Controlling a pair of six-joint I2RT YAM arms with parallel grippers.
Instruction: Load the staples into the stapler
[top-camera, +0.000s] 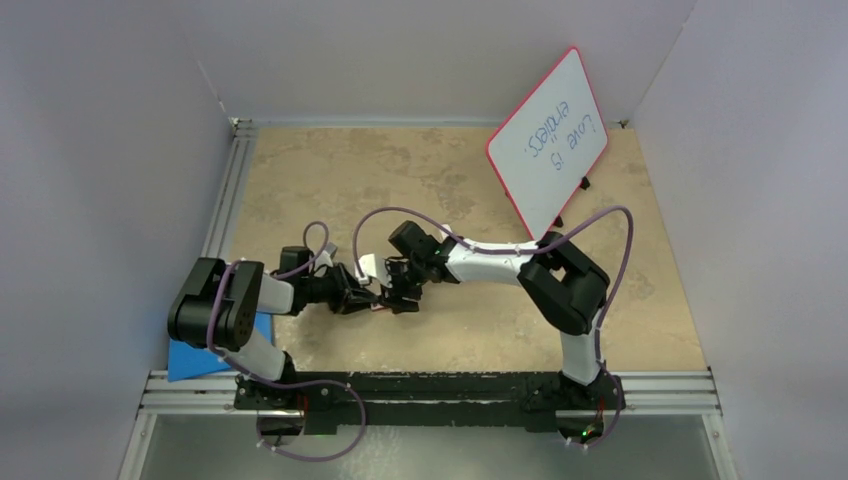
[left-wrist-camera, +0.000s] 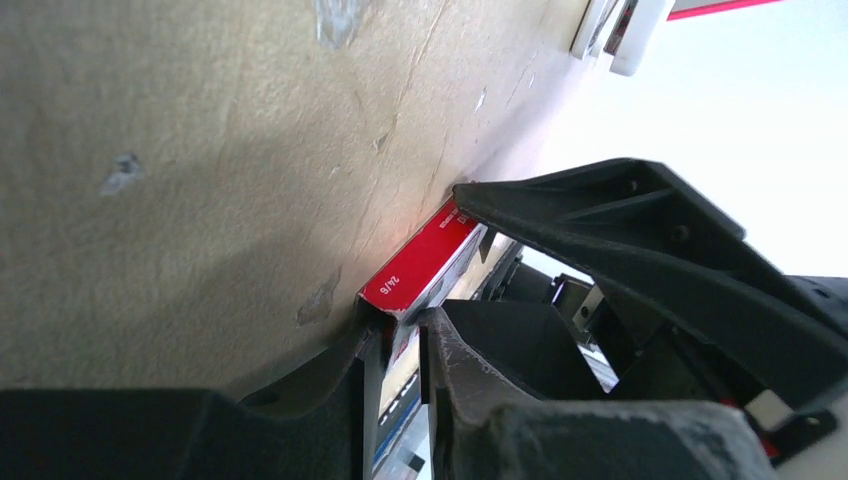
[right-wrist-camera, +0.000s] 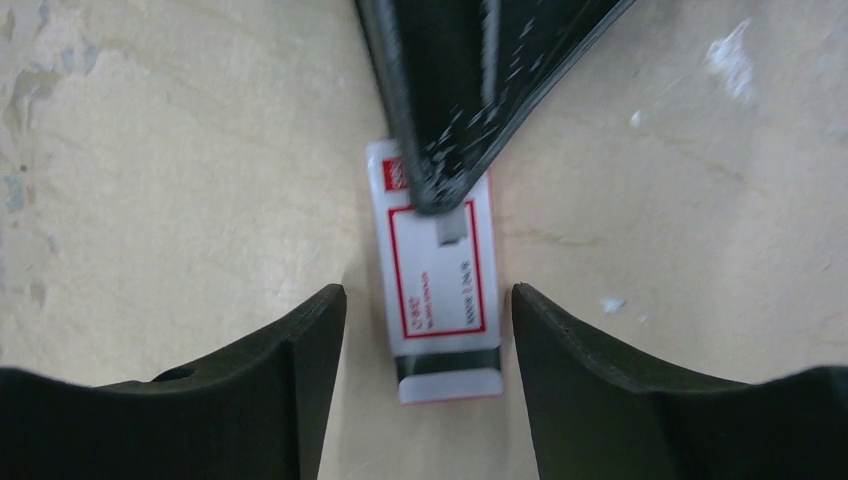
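The staples sit in a small red-and-white box (right-wrist-camera: 440, 270), and a grey strip shows where its tray sticks out at the near end. My left gripper (left-wrist-camera: 400, 345) is shut on the box's broad faces, holding it just above the tan tabletop; the red side (left-wrist-camera: 420, 262) faces sideways. My right gripper (right-wrist-camera: 428, 292) is open, one finger on each side of the tray end with a gap on both sides. In the top view the two grippers (top-camera: 362, 292) (top-camera: 402, 290) meet left of the table's middle, toward the near edge. The stapler is hidden; I cannot make it out in any view.
A red-framed whiteboard (top-camera: 548, 140) leans at the back right. A blue pad (top-camera: 200, 358) lies at the near left beside the left arm's base. White walls close in the tan tabletop (top-camera: 400, 170) on three sides.
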